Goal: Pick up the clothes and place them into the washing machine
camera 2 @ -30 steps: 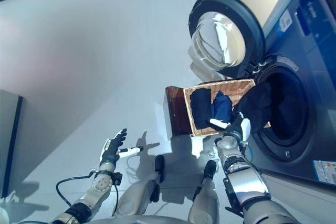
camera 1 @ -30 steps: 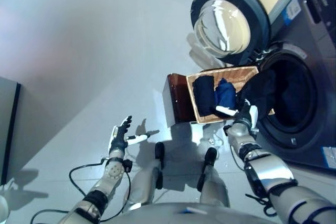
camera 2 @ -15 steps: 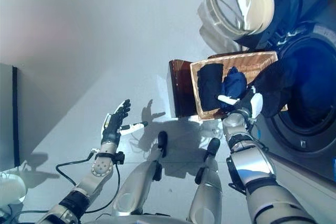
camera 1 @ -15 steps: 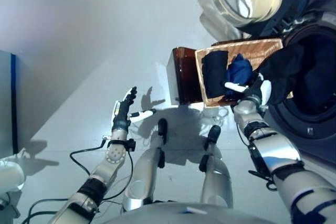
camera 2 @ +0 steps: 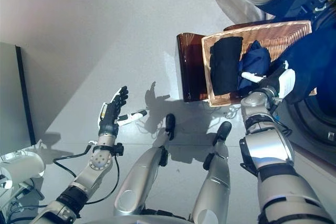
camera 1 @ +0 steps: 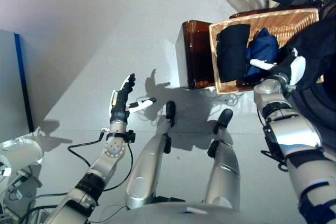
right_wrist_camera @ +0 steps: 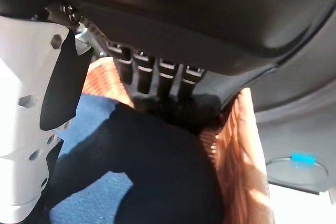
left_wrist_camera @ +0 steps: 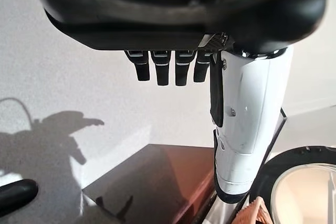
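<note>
Since the earlier frames the head camera has tilted, sliding the whole scene up and to the right, while the right hand (camera 1: 287, 68) is still open over a black garment (camera 2: 314, 61) between the wicker basket (camera 1: 294, 22) and the washing machine drum (camera 1: 321, 114). Its fingers (right_wrist_camera: 157, 77) are straight above the dark cloth, seen in the right wrist view. A folded black garment (camera 2: 226, 64) and a blue garment (camera 1: 263, 48) lie inside the basket, which sits on a brown stand (camera 1: 195, 53). The left hand (camera 1: 122, 100) hangs over the grey floor (camera 1: 94, 35) with fingers straight, holding nothing.
</note>
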`<state>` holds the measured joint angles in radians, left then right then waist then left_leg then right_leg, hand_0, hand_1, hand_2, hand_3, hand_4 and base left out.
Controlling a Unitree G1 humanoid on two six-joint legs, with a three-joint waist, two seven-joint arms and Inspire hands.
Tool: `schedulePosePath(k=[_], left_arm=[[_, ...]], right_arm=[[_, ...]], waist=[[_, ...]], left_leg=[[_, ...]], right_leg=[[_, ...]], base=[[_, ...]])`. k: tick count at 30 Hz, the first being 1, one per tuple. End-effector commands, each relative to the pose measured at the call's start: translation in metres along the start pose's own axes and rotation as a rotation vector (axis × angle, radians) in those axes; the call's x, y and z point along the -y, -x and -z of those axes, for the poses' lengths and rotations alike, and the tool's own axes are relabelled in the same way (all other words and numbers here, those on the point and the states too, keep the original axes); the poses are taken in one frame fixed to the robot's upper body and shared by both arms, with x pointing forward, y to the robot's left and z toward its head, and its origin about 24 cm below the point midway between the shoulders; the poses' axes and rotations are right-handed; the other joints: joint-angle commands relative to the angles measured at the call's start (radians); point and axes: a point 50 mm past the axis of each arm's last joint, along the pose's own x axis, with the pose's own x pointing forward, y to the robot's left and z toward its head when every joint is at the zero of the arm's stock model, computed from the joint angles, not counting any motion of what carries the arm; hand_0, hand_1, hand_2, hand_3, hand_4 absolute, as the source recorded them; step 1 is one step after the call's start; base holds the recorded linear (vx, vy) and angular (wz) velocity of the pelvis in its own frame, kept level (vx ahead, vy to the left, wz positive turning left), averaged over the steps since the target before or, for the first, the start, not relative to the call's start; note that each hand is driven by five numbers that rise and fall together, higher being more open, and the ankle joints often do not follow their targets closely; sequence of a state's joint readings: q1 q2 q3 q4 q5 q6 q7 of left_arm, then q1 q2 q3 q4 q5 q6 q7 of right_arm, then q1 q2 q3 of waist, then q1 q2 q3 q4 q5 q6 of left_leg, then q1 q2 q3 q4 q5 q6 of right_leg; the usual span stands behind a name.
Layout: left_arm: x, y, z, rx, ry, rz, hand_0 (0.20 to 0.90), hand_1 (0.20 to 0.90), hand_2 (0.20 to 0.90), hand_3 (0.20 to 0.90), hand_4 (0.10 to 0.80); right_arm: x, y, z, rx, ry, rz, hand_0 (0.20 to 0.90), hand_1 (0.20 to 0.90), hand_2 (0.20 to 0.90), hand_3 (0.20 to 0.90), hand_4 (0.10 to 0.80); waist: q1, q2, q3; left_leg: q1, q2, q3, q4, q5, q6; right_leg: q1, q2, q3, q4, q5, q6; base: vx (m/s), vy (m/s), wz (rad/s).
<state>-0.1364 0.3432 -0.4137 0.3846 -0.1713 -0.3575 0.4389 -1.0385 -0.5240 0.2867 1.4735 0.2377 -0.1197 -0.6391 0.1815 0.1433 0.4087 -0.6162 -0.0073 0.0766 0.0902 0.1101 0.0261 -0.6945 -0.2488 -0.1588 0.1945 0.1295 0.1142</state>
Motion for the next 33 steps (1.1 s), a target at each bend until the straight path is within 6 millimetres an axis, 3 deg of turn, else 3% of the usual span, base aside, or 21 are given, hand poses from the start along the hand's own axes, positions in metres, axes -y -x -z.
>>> schedulePosePath(k=[1,9,10,11,12,13,18,27,28,29,30,32,33], left_arm=[[-0.013,0.0,-0.035,0.2,0.035,-0.039,0.9,0.9,0.9,0.9,0.8],[-0.013,0.001,-0.05,0.269,0.064,-0.047,0.9,0.9,0.9,0.9,0.8],[-0.013,0.001,-0.055,0.291,0.068,-0.044,0.9,0.9,0.9,0.9,0.8],[-0.012,0.001,-0.058,0.305,0.07,-0.044,0.9,0.9,0.9,0.9,0.8],[-0.012,0.001,-0.06,0.314,0.074,-0.044,0.9,0.9,0.9,0.9,0.8],[-0.012,0.0,-0.062,0.323,0.072,-0.044,0.9,0.9,0.9,0.9,0.8],[-0.012,-0.002,-0.066,0.342,0.065,-0.059,0.9,0.9,0.9,0.9,0.8],[-0.015,-0.002,-0.064,0.33,0.071,-0.074,0.9,0.9,0.9,0.9,0.8],[-0.015,-0.002,-0.064,0.331,0.07,-0.07,0.9,0.9,0.9,0.9,0.8],[-0.015,-0.002,-0.064,0.33,0.07,-0.069,0.9,0.9,0.9,0.9,0.8],[-0.015,-0.002,-0.062,0.323,0.07,-0.064,0.9,0.9,0.9,0.9,0.8],[-0.015,-0.002,-0.062,0.32,0.07,-0.063,0.9,0.9,0.9,0.9,0.8],[-0.016,-0.003,-0.062,0.319,0.069,-0.063,0.9,0.9,0.9,0.9,0.8]], right_arm=[[0.036,-0.021,-0.037,0.151,0.063,0.147,0.9,0.9,0.9,0.9,0.8],[0.053,-0.028,-0.051,0.183,0.121,0.201,0.9,0.9,0.9,0.9,0.8],[0.06,-0.031,-0.051,0.182,0.142,0.214,0.801,0.801,0.801,0.801,0.729],[0.064,-0.033,-0.051,0.183,0.151,0.225,0.532,0.532,0.532,0.532,0.537],[0.067,-0.034,-0.051,0.184,0.159,0.229,0.409,0.409,0.409,0.409,0.449],[0.071,-0.036,-0.052,0.187,0.169,0.238,0.2,0.2,0.2,0.2,0.3],[0.08,-0.039,-0.053,0.179,0.211,0.273,0.2,0.2,0.2,0.2,0.3],[0.08,-0.038,-0.056,0.179,0.179,0.286,0.2,0.2,0.2,0.2,0.3],[0.082,-0.039,-0.058,0.175,0.162,0.296,0.2,0.2,0.2,0.2,0.3],[0.082,-0.039,-0.058,0.175,0.164,0.296,0.2,0.2,0.2,0.2,0.3],[0.087,-0.04,-0.06,0.171,0.125,0.317,0.2,0.2,0.2,0.2,0.3],[0.089,-0.04,-0.06,0.167,0.103,0.327,0.2,0.2,0.2,0.2,0.3],[0.09,-0.04,-0.059,0.15,0.013,0.339,0.2,0.2,0.2,0.2,0.3]], waist=[[0.021,0.026,-0.031],[0.041,0.044,-0.029],[0.047,0.052,-0.025],[0.051,0.057,-0.024],[0.052,0.06,-0.024],[0.054,0.063,-0.024],[0.061,0.074,-0.027],[0.047,0.073,-0.038],[0.042,0.078,-0.035],[0.043,0.075,-0.041],[0.034,0.08,-0.04],[0.031,0.08,-0.041],[0.023,0.081,-0.042]], left_leg=[[-0.114,0.012,-0.056,0.083,-0.023,-0.082],[-0.165,0.001,-0.075,0.092,-0.044,-0.091],[-0.18,-0.005,-0.081,0.097,-0.044,-0.091],[-0.192,-0.009,-0.083,0.101,-0.043,-0.091],[-0.197,-0.011,-0.085,0.103,-0.042,-0.092],[-0.204,-0.013,-0.087,0.104,-0.041,-0.091],[-0.216,-0.024,-0.088,0.103,-0.037,-0.091],[-0.174,-0.022,-0.067,0.077,-0.034,-0.09],[-0.175,-0.02,-0.053,0.072,-0.005,-0.085],[-0.162,-0.021,-0.059,0.07,-0.032,-0.09],[-0.162,-0.018,-0.044,0.068,-0.006,-0.085],[-0.157,-0.017,-0.04,0.066,-0.007,-0.085],[-0.149,-0.016,-0.03,0.066,-0.009,-0.086]], right_leg=[[0.002,-0.01,0.027,0.062,-0.073,0.0],[-0.049,-0.022,0.029,0.11,-0.118,0.008],[-0.062,-0.027,0.029,0.125,-0.125,0.008],[-0.073,-0.031,0.028,0.137,-0.128,0.008],[-0.081,-0.035,0.028,0.147,-0.131,0.008],[-0.088,-0.04,0.029,0.151,-0.134,0.009],[-0.11,-0.048,0.032,0.168,-0.139,0.007],[-0.086,-0.044,0.058,0.121,-0.113,0.011],[-0.087,-0.041,0.06,0.1,-0.076,0.004],[-0.076,-0.041,0.067,0.103,-0.103,0.012],[-0.077,-0.036,0.072,0.085,-0.069,0.004],[-0.073,-0.033,0.078,0.079,-0.066,0.004],[-0.067,-0.031,0.086,0.069,-0.063,0.006]], base=[[0.0,0.0,0.0],[0.04,-0.011,0.08],[0.012,0.002,0.17],[0.017,0.008,0.18],[0.013,0.012,0.2],[0.018,0.018,0.22],[0.017,0.027,0.17],[-0.002,0.041,-0.03],[-0.012,0.021,-0.12],[-0.132,0.056,-0.16],[-0.015,0.04,-0.17],[-0.067,0.046,-0.23],[-0.017,0.011,-0.25]])
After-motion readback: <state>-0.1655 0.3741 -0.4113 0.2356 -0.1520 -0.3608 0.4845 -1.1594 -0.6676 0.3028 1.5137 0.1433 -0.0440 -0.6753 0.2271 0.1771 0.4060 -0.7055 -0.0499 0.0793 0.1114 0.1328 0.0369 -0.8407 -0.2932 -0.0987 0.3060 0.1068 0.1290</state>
